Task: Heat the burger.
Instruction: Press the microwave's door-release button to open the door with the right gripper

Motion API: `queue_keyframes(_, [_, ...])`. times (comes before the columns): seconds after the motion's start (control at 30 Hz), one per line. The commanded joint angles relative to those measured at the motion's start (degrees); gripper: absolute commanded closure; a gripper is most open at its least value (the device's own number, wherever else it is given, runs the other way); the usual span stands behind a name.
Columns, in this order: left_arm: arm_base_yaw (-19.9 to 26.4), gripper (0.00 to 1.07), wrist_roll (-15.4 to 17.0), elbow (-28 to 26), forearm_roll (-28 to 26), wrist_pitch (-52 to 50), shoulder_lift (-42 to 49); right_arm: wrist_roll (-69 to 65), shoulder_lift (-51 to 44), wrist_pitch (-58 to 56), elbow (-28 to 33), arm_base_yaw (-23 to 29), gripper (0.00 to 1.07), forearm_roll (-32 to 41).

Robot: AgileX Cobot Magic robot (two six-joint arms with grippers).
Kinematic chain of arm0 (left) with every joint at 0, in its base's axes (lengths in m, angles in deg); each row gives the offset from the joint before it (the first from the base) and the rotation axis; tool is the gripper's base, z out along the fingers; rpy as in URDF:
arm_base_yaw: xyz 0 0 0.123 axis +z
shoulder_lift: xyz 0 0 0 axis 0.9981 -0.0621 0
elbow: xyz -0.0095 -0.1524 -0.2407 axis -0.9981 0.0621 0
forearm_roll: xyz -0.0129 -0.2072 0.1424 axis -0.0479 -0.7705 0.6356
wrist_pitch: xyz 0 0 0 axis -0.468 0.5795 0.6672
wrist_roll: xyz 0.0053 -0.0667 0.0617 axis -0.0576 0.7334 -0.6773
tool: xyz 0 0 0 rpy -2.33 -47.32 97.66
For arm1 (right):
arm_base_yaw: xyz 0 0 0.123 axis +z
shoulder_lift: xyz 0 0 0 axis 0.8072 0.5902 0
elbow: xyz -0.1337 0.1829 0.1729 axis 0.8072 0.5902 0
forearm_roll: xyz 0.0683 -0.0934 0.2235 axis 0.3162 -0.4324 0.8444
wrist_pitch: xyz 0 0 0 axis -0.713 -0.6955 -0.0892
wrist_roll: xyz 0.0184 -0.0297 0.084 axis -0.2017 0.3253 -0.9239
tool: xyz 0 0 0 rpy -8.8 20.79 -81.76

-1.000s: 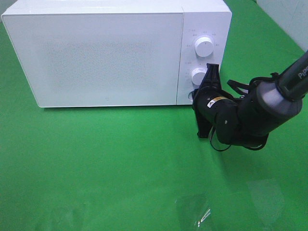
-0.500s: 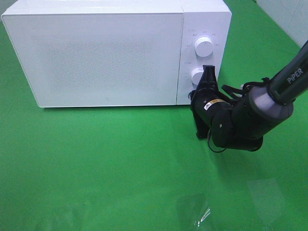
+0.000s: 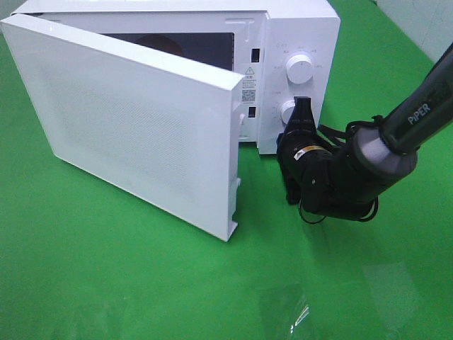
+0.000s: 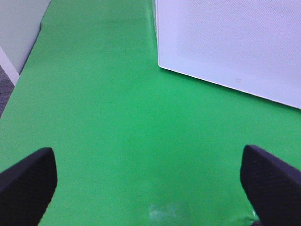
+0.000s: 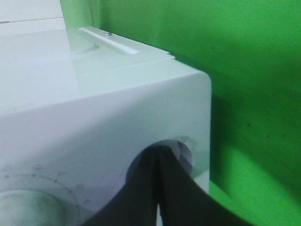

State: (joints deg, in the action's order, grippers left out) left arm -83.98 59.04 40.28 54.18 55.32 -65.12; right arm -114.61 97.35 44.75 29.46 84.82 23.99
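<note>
Door [image 3: 134, 120] newly ajar; closed right claw [image 3: 303, 106] at panel [image 3: 311, 42]

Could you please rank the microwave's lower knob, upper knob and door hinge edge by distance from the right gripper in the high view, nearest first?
1. lower knob, just beside the right gripper.
2. upper knob, higher on the panel.
3. door hinge edge, far left.

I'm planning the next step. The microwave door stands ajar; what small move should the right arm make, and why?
Probably back the shut right end effector off the control panel: it sits at the panel beside the lower knob, and the door already stands ajar.
</note>
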Motion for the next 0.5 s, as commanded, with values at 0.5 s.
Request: queue_keyframes(0.5, [0.2, 0.09, 0.0, 0.2, -0.2, -0.7, 0.3, 0.9, -1.5, 9.6, -4.2, -2.2, 1.07, -3.3])
